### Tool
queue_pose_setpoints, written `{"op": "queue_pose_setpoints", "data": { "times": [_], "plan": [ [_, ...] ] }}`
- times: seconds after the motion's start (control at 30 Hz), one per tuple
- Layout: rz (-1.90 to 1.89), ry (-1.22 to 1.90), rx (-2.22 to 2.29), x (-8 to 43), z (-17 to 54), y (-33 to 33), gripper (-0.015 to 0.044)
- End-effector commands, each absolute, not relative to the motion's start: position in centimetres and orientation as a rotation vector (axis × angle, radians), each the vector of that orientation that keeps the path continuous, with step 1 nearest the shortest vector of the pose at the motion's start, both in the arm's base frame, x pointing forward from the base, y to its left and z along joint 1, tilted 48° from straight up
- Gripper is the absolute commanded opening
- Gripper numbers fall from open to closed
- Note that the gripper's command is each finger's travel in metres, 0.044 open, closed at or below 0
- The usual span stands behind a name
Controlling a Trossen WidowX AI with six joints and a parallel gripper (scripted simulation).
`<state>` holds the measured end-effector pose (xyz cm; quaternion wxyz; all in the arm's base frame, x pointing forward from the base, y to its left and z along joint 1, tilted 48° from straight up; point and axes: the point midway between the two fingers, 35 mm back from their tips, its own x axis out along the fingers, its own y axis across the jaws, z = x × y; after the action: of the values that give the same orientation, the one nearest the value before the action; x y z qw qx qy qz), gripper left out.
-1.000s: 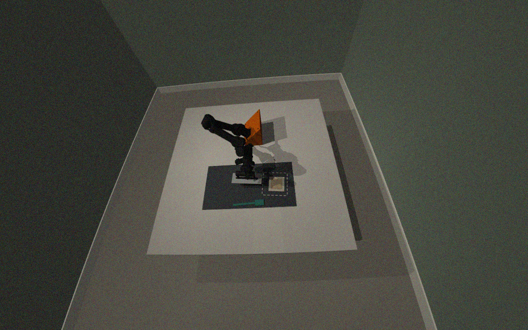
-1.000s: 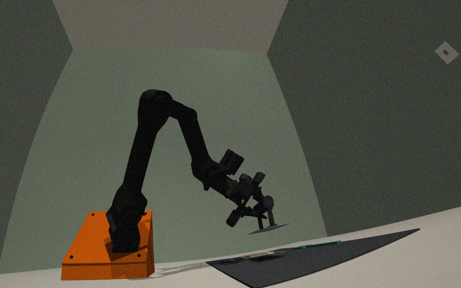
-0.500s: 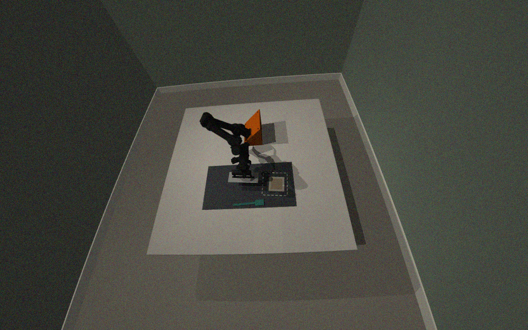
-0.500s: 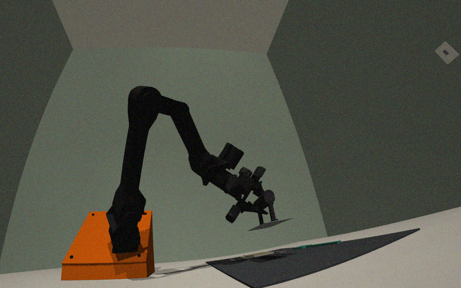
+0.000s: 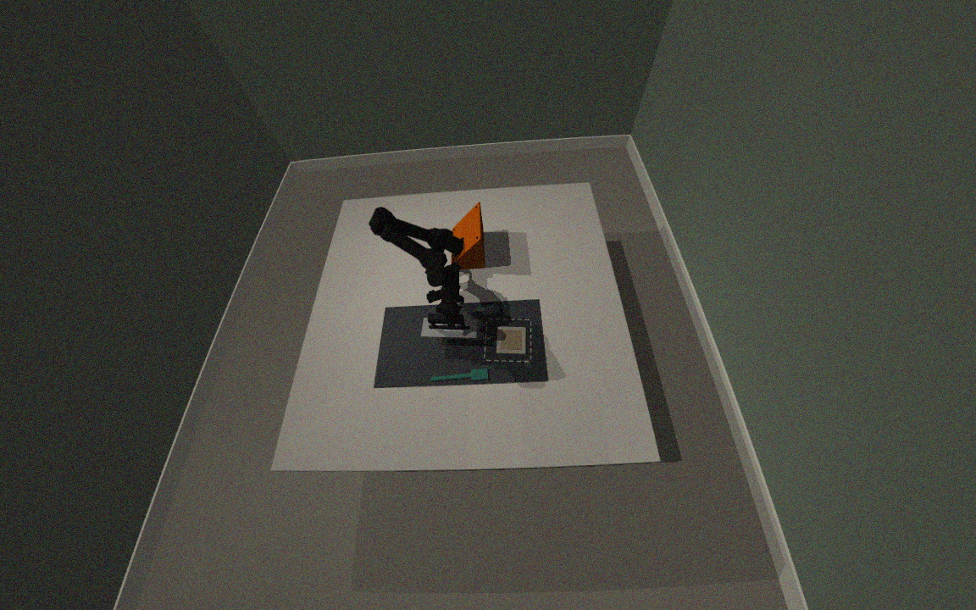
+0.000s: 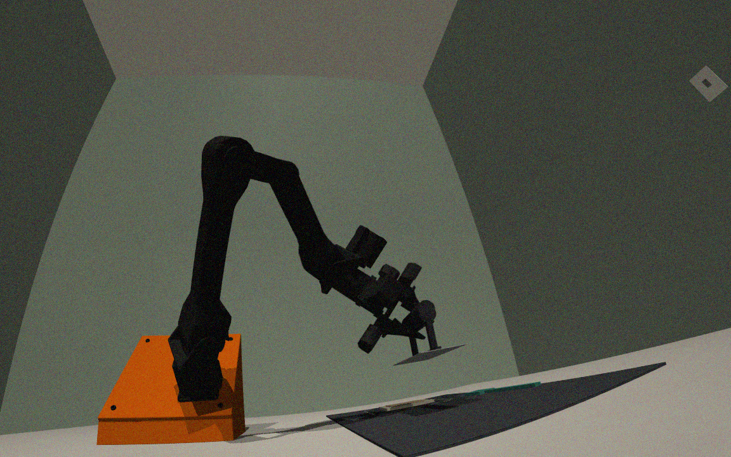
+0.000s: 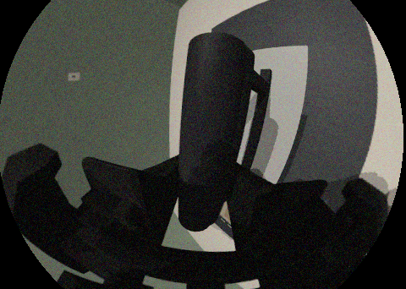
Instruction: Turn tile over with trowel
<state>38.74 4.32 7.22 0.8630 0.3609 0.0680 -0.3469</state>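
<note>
Tile [image 5: 510, 340] [image 6: 410, 404] is lying flat on the dark mat [image 5: 401, 363] [image 6: 499, 414] [image 7: 338, 48], inside the dashed outline [image 5: 507, 361], at the end toward the tabletop's [image 5: 324, 424] [image 6: 697, 386] [image 7: 190, 6] right edge as the top view has it. Tan face is up, fwiw; too grainy for me to read any marking. The claw [image 5: 447, 311] [image 6: 426, 312] [image 7: 205, 157] is clamped on the black handle of the small trowel [image 5: 426, 329] [image 6: 430, 355] [image 7: 292, 78], whose pale blade hangs above the mat, off toward the left edge from the tile. Teal spatula [image 5: 480, 374] [image 6: 527, 386] lies on the mat's bottom-edge side, head pointing right. Orange base [image 5: 476, 254] [image 6: 129, 391] sits up by the tabletop's top edge.
</note>
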Motion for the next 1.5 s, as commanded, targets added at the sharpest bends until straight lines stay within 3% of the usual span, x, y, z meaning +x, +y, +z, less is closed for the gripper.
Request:
{"op": "queue_pose_setpoints", "data": {
  "times": [0.0, 0.7, 1.47],
  "plan": [
    [-0.720, 0.147, 0.754, 38.8, 7.3, 4.4, 0.0000],
    [-0.737, 0.170, 0.728, 38.9, 7.3, 3.7, 0.0000],
    [-0.707, 0.753, 0.302, 41.3, 9.3, -5.4, 0.0000]
  ]
}}
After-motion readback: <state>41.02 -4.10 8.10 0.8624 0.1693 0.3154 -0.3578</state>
